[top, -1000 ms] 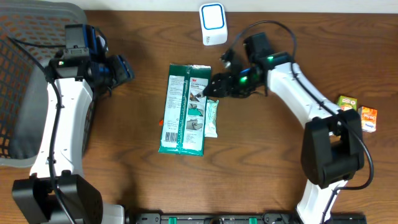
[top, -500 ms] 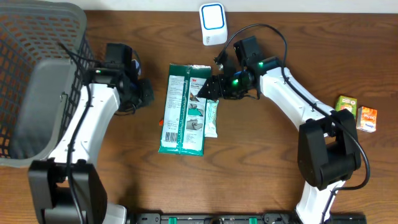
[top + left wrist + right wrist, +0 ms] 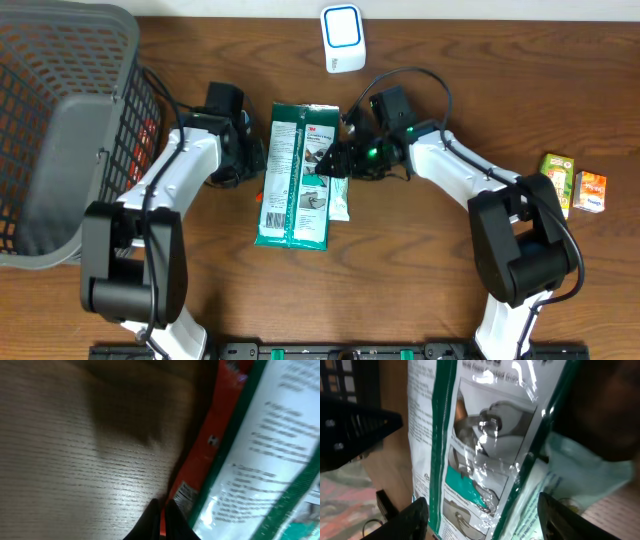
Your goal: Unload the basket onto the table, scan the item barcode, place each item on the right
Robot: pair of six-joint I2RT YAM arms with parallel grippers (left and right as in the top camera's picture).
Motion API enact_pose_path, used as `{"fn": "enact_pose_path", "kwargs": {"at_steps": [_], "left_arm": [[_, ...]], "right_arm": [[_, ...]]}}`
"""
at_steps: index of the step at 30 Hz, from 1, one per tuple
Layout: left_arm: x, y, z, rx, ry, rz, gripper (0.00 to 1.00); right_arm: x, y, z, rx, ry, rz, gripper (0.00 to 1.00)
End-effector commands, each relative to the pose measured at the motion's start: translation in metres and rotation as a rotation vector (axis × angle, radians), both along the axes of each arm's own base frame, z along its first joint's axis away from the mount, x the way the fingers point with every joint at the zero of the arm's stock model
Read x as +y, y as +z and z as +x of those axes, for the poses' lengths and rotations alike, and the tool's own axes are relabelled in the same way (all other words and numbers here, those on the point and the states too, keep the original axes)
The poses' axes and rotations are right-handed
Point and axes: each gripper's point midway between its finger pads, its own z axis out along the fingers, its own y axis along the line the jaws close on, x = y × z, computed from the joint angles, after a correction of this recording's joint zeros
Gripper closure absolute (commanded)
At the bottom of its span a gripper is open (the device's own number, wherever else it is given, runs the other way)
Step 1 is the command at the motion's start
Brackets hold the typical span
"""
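Note:
A flat green-and-white package [image 3: 295,175] lies mid-table, and a smaller pale green packet [image 3: 341,190] rests against its right side. At the table's back edge stands a white-and-blue scanner [image 3: 342,38]. My left gripper [image 3: 256,160] is shut, empty. Its tips [image 3: 161,506] sit on the wood at the package's red left edge [image 3: 200,460], beside a small printed label [image 3: 184,496]. My right gripper [image 3: 335,160] is open low over the package's right part [image 3: 485,435]. One of its fingers [image 3: 415,520] is over the package and the other is over the pale packet [image 3: 580,475].
A grey mesh basket [image 3: 60,100] with a solid floor [image 3: 55,180] fills the left end of the table. Two small boxes, one green [image 3: 558,168] and one orange [image 3: 593,190], lie at the far right. The left arm [image 3: 355,430] shows dark beyond the package in the right wrist view.
My left arm swung from the basket to the package's left edge, and its gripper shut on the way. My right gripper slid left over the package, its jaws narrowing somewhat.

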Motion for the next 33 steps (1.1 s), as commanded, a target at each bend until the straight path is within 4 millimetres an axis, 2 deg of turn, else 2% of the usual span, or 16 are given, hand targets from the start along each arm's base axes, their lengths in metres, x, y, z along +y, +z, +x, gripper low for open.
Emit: {"fn": "enact_pose_path", "kwargs": {"at_steps": [1, 11, 17, 18, 20, 27, 29, 33], "left_arm": [[0.001, -0.009, -0.004, 0.024, -0.018, 0.01, 0.92], [0.001, -0.011, -0.006, 0.031, -0.018, 0.011, 0.92], [0.001, -0.011, -0.006, 0.029, -0.018, 0.011, 0.92], [0.001, -0.011, -0.005, 0.027, -0.018, 0.011, 0.92], [0.001, -0.011, -0.005, 0.023, -0.018, 0.01, 0.92], [0.001, -0.011, -0.004, 0.022, -0.018, 0.01, 0.91], [0.001, -0.011, -0.004, 0.022, -0.018, 0.01, 0.91], [0.001, -0.01, -0.003, 0.017, -0.018, 0.009, 0.91]], "right_arm": [[0.014, -0.005, -0.016, 0.06, 0.019, 0.038, 0.35], [0.021, -0.013, -0.021, 0.059, 0.003, 0.019, 0.39], [0.026, -0.006, -0.022, 0.082, 0.007, 0.069, 0.4], [0.026, -0.003, -0.023, 0.088, 0.011, 0.083, 0.44], [0.025, 0.0, -0.019, 0.083, 0.001, 0.085, 0.48], [0.021, 0.026, -0.003, -0.016, -0.022, 0.098, 0.47], [0.021, 0.028, -0.001, -0.033, -0.027, 0.096, 0.46], [0.011, 0.017, 0.011, -0.076, -0.081, 0.01, 0.43]]}}
